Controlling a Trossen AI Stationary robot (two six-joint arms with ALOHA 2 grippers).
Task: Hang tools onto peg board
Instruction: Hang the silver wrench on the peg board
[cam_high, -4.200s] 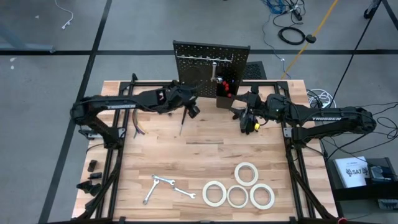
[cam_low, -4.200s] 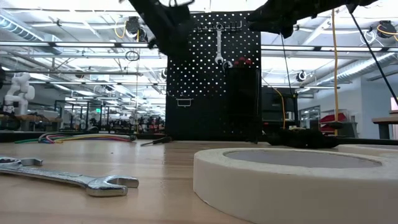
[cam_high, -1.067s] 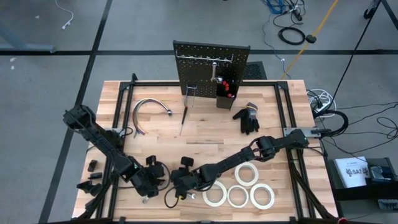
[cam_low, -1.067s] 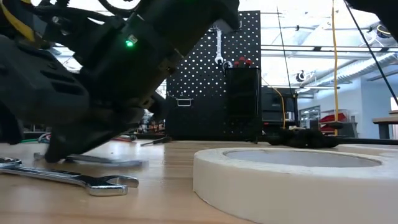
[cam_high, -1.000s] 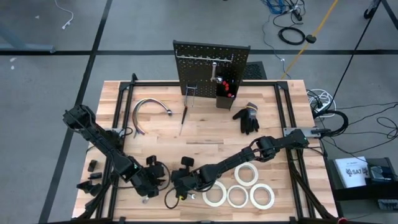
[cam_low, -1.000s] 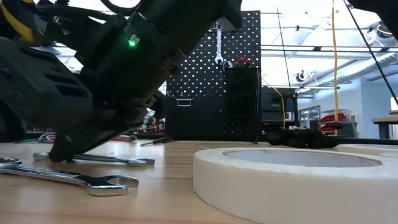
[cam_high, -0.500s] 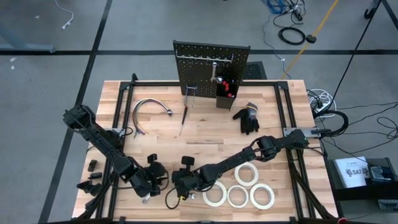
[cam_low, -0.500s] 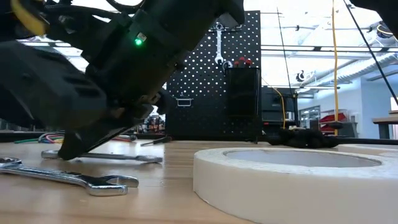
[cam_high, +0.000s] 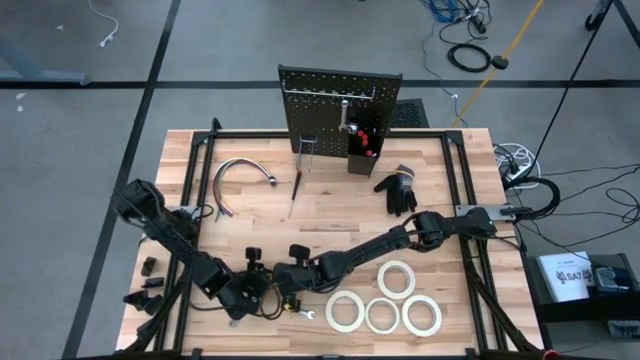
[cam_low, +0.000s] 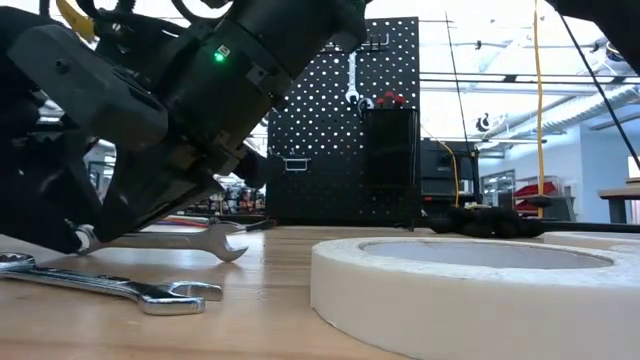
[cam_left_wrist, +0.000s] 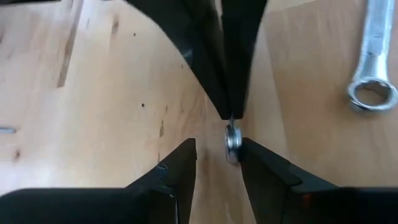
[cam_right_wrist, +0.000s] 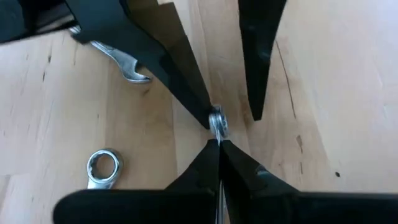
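near counter (cam_high: 330, 215) front edge, right gripper (cam_right_wrist: 216, 134) jaws pinch small wrench (cam_low: 190, 241); left gripper (cam_left_wrist: 217, 149) jaws spread around its end.

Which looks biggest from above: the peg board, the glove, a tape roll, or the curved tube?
In the high view, largest to smallest:
1. peg board
2. curved tube
3. glove and tape roll: too alike to rank; the glove is longer, the roll rounder.

Lifted wrench (cam_low: 165, 240): handle end hidden behind gripper housing at 9 o'clock. Tape roll (cam_low: 480, 290): cut off at right edge. Second wrench (cam_left_wrist: 372, 59): cropped at left edge.
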